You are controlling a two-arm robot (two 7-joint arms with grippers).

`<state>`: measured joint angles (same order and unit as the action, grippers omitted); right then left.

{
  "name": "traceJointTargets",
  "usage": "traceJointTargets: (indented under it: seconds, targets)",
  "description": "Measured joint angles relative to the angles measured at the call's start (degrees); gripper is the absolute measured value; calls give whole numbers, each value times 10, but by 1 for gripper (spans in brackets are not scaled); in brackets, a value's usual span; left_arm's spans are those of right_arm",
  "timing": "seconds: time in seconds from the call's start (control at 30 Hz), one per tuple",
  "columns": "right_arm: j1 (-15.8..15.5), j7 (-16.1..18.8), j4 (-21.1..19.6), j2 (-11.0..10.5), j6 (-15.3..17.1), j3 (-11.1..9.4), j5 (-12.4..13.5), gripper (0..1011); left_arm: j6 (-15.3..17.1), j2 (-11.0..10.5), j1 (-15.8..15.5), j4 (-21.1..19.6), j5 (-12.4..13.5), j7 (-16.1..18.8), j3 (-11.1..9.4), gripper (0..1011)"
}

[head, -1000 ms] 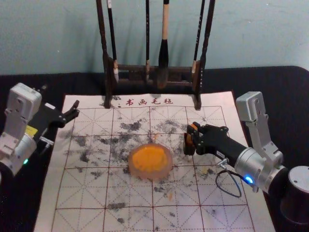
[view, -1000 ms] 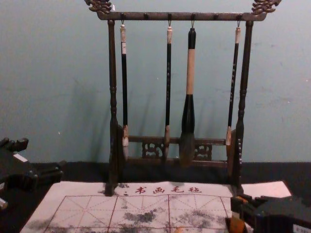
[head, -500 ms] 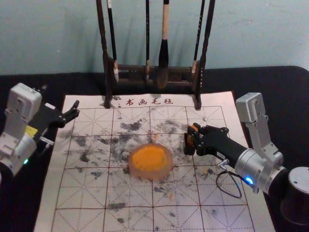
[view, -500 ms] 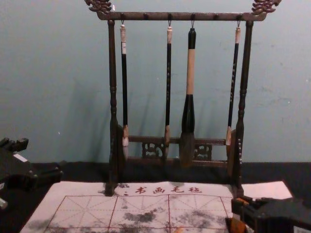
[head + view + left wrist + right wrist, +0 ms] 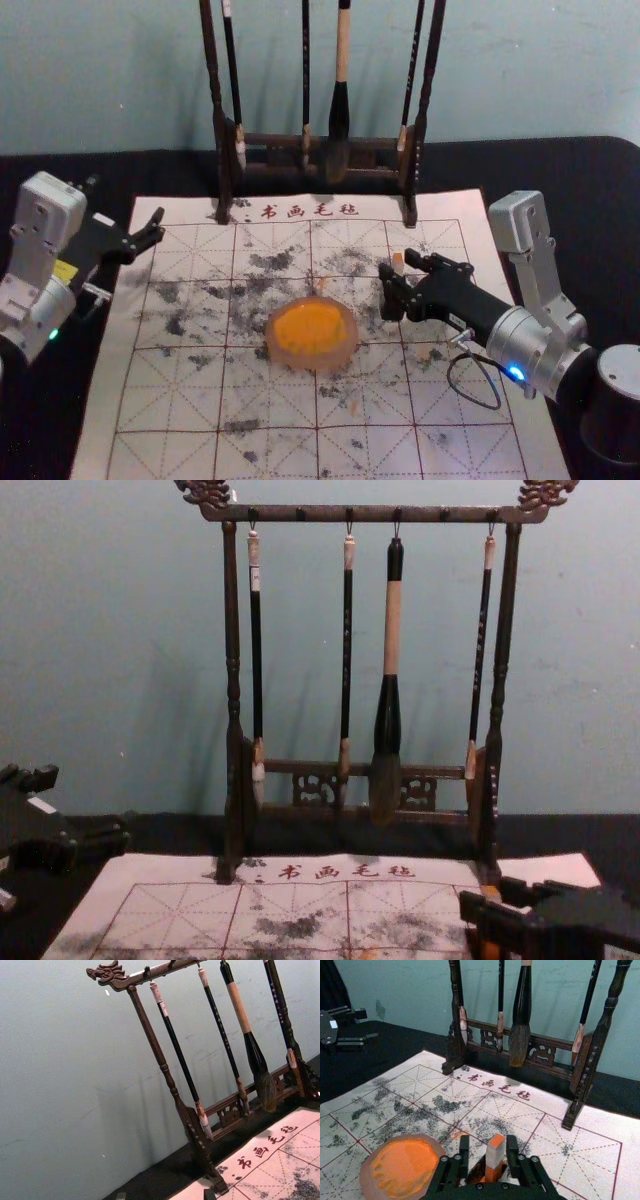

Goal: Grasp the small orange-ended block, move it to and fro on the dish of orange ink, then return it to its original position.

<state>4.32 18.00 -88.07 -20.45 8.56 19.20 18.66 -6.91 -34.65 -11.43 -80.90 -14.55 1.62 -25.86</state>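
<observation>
At the left, the left gripper (image 5: 123, 205), black on a silver arm, is parked over the dark cloth (image 5: 60, 400) beside the mat's left edge, its fingers spread with nothing between them.

Right of it lies the white felt practice mat (image 5: 165, 400), printed with red grid lines and marked with black smudges. Beyond its far edge stands the dark carved wooden brush stand (image 5: 222, 150), with brushes hanging in a row.

Near the middle of the mat sits the round, pinkish dish (image 5: 345, 355) holding bright orange ink (image 5: 310, 328).

To the right of the dish, and apart from it, is the small pale rectangular block with orange ends (image 5: 495, 1152). It stands upright, well inside the span of the working right gripper (image 5: 397, 261), which reaches in from the right. That gripper's fingers are parted, one on either side of the block. There is a visible gap on the side toward the dish; on the other side the block is close to the finger, and contact cannot be determined. A dark, orange-stained object (image 5: 476, 1172) is partly visible beside the block's lower part; its form cannot be made out.
</observation>
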Motion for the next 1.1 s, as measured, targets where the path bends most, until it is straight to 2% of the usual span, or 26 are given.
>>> traceJointTargets:
  seconds: [0.23, 0.53, 0.57, 0.63, 0.77, 0.83, 0.93, 1.0, 1.1]
  targets:
    - [0, 0, 0, 0, 0, 0, 0, 677, 0, 0, 0, 0, 0, 0, 0, 1001]
    - [0, 0, 0, 0, 0, 0, 1, 934, 0, 0, 0, 0, 0, 0, 0, 1001]
    - [0, 0, 0, 0, 0, 0, 1, 934, 0, 0, 0, 0, 0, 0, 0, 1001]
    - [0, 0, 0, 0, 0, 0, 1, 997, 0, 0, 0, 0, 0, 0, 0, 1001]
    - [0, 0, 0, 0, 0, 0, 1, 1002, 0, 0, 0, 0, 0, 0, 0, 1001]
    - [-3, 1, -3, 0, -21, -4, 1, 1002, 0, 0, 0, 0, 0, 0, 0, 1001]
    - [-12, 0, -13, 5, -74, -21, 2, 1003, 0, 0, 0, 0, 0, 0, 0, 1001]
    - [-14, -4, -14, 8, -90, -29, 2, 1002, 0, 0, 0, 0, 0, 0, 0, 1001]
    - [-17, -23, -5, 18, -126, -45, -8, 1002, 0, 0, 0, 0, 0, 0, 0, 1001]
